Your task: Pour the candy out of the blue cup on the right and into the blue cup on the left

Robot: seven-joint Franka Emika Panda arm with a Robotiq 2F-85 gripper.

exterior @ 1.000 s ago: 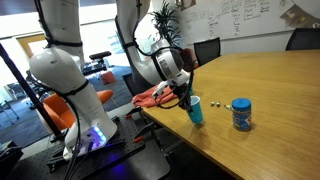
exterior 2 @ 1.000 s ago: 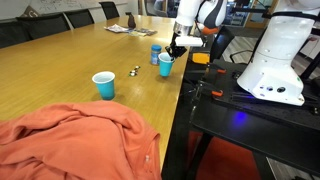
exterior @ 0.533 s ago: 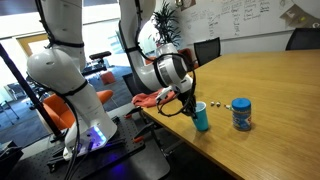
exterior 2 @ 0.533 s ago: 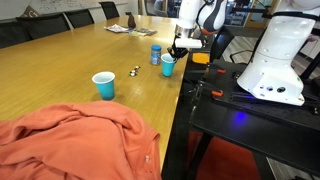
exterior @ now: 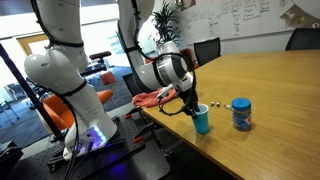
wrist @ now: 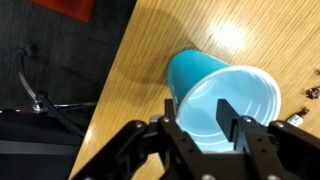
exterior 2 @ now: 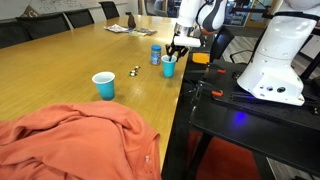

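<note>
A blue cup [exterior: 203,121] stands near the table's edge; it also shows in the other exterior view [exterior 2: 168,67] and tilted in the wrist view [wrist: 225,95]. My gripper [wrist: 202,118] straddles its rim, one finger inside and one outside, the jaws opening. It shows in both exterior views [exterior: 193,104] [exterior 2: 176,50]. A second blue cup [exterior 2: 103,85] stands upright further along the table, apart from the gripper. A few small candies [exterior 2: 135,70] lie loose on the table between the cups [exterior: 215,103] [wrist: 312,93]. I can see inside the first cup.
A small blue lidded container [exterior: 241,114] [exterior 2: 155,54] stands just behind the cup at the gripper. An orange cloth [exterior 2: 75,140] covers the near table end. Papers [exterior 2: 125,27] lie at the far end. The table edge [wrist: 120,70] runs right beside the cup.
The gripper has stayed at about the same height over the cup, and the cup has shifted slightly along the table with it.
</note>
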